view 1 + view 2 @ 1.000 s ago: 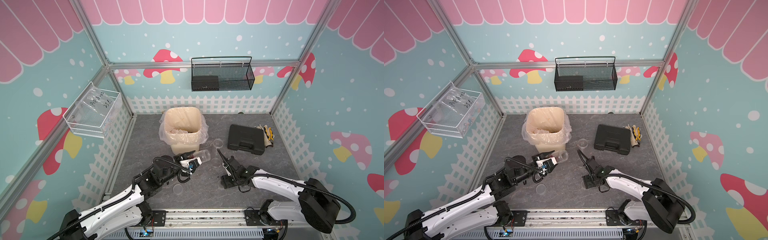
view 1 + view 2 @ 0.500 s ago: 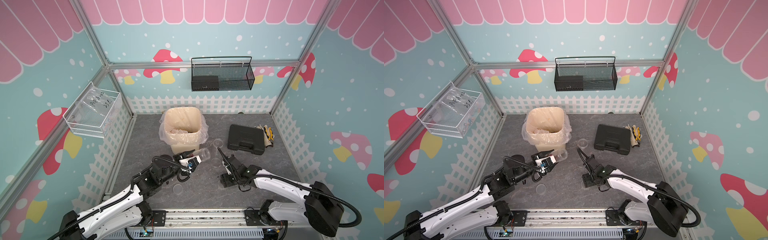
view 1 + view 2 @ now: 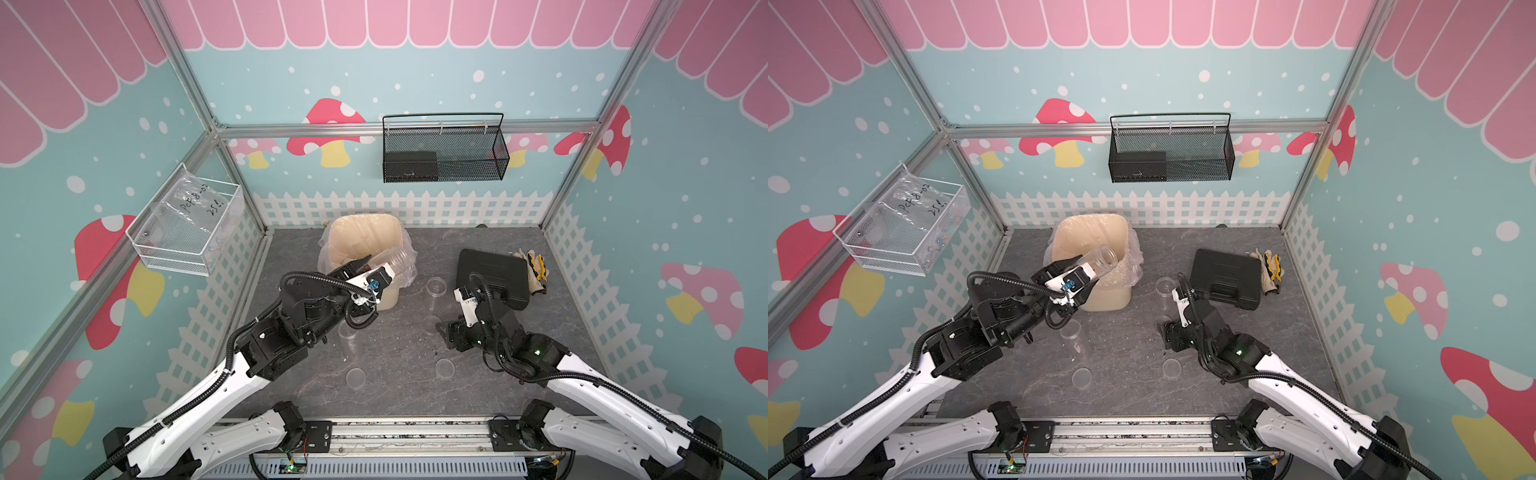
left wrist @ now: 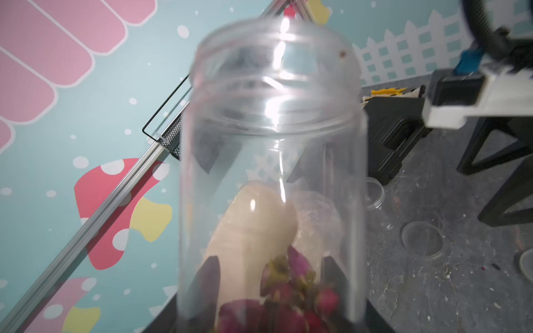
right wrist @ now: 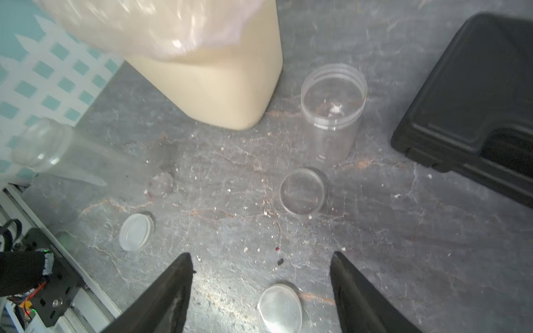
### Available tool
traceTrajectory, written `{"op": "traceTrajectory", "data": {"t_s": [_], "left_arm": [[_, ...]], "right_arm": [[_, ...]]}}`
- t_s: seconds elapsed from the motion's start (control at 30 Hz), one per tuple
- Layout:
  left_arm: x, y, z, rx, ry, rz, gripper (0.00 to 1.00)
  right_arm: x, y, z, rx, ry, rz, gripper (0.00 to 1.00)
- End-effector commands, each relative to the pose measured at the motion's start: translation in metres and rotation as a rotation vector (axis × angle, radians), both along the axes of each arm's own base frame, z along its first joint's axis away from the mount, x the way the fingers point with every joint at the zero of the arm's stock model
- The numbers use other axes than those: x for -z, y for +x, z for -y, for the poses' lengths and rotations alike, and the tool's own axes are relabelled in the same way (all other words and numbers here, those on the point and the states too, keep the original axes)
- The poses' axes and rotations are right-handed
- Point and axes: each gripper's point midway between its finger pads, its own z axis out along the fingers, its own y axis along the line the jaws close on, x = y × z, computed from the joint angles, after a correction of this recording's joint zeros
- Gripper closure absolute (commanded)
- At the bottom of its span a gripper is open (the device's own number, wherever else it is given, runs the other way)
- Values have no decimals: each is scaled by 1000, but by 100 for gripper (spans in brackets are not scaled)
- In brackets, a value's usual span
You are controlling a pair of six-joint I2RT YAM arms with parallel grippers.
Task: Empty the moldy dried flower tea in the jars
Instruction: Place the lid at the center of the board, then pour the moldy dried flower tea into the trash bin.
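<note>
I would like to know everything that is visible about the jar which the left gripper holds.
The jar is a clear plastic cylinder with a threaded neck and a wide open mouth; no lid is on it. The left gripper clamps it near its base, one finger on each side. It is tilted, its mouth over the cream bin and seemingly higher than the base. Reddish dried flower tea lies at the base end, not yet poured out.

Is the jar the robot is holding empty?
Not empty. In the left wrist view, reddish dried flower buds sit at the bottom of the lidless jar, which is held above the cream bin.
</note>
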Motion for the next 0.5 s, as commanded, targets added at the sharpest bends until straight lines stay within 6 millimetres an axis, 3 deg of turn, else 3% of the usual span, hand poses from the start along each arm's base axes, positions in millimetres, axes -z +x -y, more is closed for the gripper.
{"op": "traceTrajectory", "data": {"t_s": [0.0,0.17,0.23,0.47], "left_arm": [[10,16,-25,-108,152,-40,100],[-1,42,-47,-209,240,-37,100],[0,53,-53,-235,299,-39,100],[12,85,-65,-277,456,-64,100]], "right_arm": [[-30,8,-1,0,50,157,21],[-44,11,5,28,77,234,15],[-44,13,8,47,76,241,1],[-30,10,12,51,67,227,0]]}}
